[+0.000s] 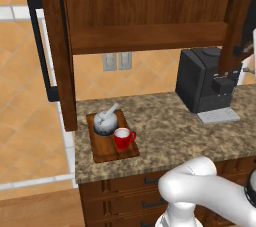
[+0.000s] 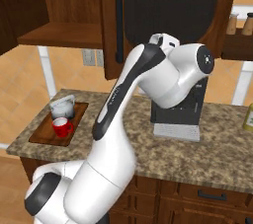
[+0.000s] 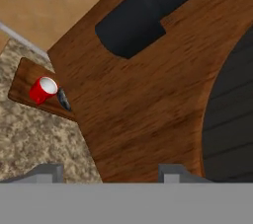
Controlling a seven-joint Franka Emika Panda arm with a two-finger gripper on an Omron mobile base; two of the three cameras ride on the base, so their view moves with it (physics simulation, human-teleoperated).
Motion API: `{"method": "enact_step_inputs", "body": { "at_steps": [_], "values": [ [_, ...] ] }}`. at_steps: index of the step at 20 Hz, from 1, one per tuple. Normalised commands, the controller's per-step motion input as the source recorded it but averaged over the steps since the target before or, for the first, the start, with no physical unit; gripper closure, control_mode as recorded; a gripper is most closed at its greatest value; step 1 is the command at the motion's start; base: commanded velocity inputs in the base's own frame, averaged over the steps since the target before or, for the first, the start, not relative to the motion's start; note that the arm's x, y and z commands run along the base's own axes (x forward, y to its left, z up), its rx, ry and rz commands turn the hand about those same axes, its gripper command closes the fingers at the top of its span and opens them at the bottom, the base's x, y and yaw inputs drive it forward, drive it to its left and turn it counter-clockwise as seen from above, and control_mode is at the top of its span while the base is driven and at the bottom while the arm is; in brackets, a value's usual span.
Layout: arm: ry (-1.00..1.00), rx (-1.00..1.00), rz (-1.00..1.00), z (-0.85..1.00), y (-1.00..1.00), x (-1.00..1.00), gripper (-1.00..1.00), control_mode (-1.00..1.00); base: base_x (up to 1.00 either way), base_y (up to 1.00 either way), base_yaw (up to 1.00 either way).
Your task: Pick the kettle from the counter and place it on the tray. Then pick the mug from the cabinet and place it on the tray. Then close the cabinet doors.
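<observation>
The dark wooden tray [image 1: 100, 153] lies at the left end of the granite counter [image 1: 170, 136]. On it stand the silvery kettle [image 1: 105, 121] and, just in front, the red mug [image 1: 122, 138]. Both cabinet doors hang open: the left door [image 1: 55, 46] and the right door [image 2: 173, 6] with its black bar handle [image 2: 117, 20]. My gripper [image 3: 109, 173] is up against the right door's face, below the handle [image 3: 131, 25]. Its fingertips [image 3: 49, 171] are apart with nothing between them. Past the door's edge the hand view shows the mug [image 3: 43, 90] on the tray [image 3: 22, 82]; the kettle is mostly hidden there.
A big black coffee machine [image 1: 205, 81] stands on the counter under the right door. The cabinet shelf [image 1: 145, 36] is bare. Spice bottles [image 2: 232, 20] sit on a shelf at the far right. My own arm [image 2: 148, 85] blocks much of the right base view.
</observation>
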Motion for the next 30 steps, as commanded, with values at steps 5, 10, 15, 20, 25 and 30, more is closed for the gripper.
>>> {"method": "enact_step_inputs", "body": {
  "at_steps": [5,10,15,20,25,30],
  "values": [
    [0.00,0.00,0.00,-0.05,0.25,0.74,-1.00,-1.00,0.00,0.00,0.00],
    [0.00,0.00,0.00,-0.08,0.25,0.77,-1.00,-1.00,0.00,0.00,0.00],
    [0.00,0.00,0.00,-0.11,0.24,0.79,-1.00,-1.00,0.00,0.00,0.00],
    [0.00,0.00,0.00,-0.14,0.23,0.78,-1.00,-1.00,0.00,0.00,0.00],
    [0.00,0.00,0.00,-0.14,0.19,0.76,-1.00,-1.00,0.00,0.00,0.00],
    [-0.01,0.00,0.00,-0.20,0.17,0.73,-1.00,-1.00,0.00,0.00,0.00]
  ]
}}
